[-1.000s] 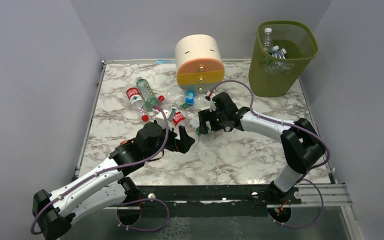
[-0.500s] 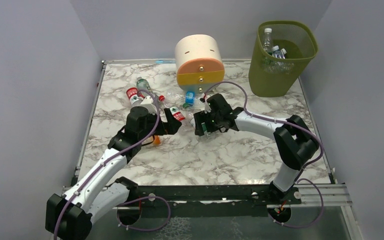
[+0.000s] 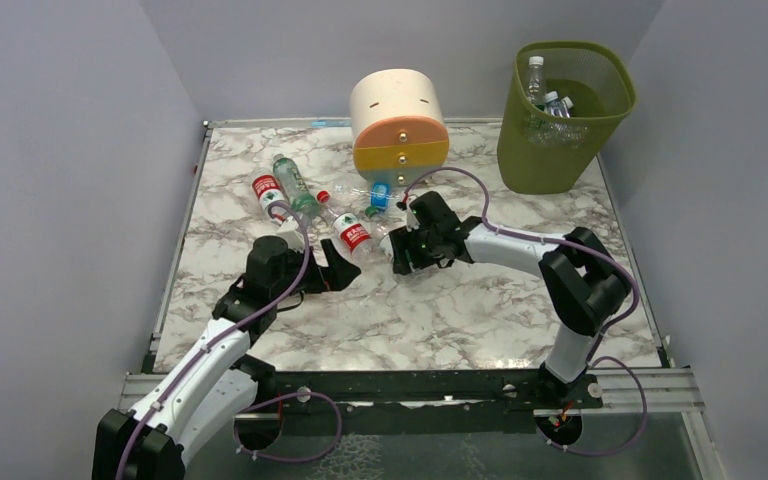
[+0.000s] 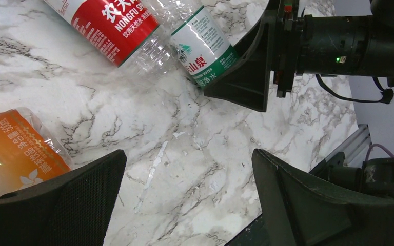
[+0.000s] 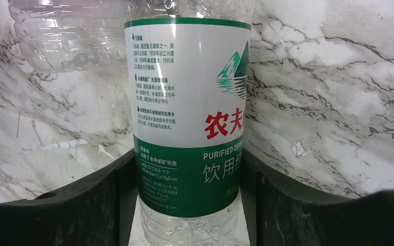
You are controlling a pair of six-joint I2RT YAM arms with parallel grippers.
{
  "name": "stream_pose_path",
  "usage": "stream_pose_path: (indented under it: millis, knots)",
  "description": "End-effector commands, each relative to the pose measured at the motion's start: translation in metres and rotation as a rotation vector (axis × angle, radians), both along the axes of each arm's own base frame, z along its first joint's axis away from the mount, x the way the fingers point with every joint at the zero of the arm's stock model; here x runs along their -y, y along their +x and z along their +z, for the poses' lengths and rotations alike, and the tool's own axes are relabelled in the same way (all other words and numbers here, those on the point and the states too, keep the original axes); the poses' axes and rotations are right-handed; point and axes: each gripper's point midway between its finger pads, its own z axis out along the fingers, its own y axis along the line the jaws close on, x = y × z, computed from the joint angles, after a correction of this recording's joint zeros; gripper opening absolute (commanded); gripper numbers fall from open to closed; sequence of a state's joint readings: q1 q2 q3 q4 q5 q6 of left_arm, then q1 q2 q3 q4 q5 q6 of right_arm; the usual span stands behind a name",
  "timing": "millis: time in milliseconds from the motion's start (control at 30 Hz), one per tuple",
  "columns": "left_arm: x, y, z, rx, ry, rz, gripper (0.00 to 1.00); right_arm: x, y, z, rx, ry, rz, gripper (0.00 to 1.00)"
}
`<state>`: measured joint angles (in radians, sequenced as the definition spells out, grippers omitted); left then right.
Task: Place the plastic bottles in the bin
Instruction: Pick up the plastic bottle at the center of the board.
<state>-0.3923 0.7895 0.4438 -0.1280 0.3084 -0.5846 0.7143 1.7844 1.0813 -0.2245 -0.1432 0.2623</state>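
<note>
Since a second ago the left gripper (image 3: 338,270) has moved left and slightly toward the back. The right gripper (image 3: 401,256) has shifted a little left and closed on the green bottle (image 5: 184,128).

Top view: the loose bottles (image 3: 285,195) lie clustered left of centre, just in front of the drawers (image 3: 400,120). The bin (image 3: 540,165) stands at the far right corner with a few bottles already inside. Bare table (image 3: 460,310) runs from the right gripper toward that corner. The drawers sit just left of that line and the bin's rim is high, so I judge the carry needs a lift first.

Left wrist: the fingers stand wide apart with only marble between them, probably held back to leave the other arm room. The orange bottle (image 4: 15,148) lies just beside one finger. The red bottle (image 4: 107,23) and the green one lie side by side ahead.

Right wrist: both fingers press the green bottle's label, clamping it across the body. It shows no visible lift. Another clear bottle lies just beside it.
</note>
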Motion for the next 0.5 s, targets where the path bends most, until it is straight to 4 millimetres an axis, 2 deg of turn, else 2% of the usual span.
stream_pose_path:
  millis: [0, 200, 467]
  knots:
    - [0.004, -0.004, 0.013, 0.031, -0.058, -0.018, 0.99, -0.001, 0.000, 0.003, 0.029, -0.001, 0.002, 0.65]
    - [0.004, -0.004, 0.014, 0.034, -0.058, -0.017, 0.99, 0.005, -0.005, 0.023, 0.050, 0.009, -0.002, 0.57]
    - [0.005, -0.004, 0.017, 0.043, -0.063, -0.022, 0.99, 0.015, -0.012, 0.053, 0.085, 0.028, -0.017, 0.53]
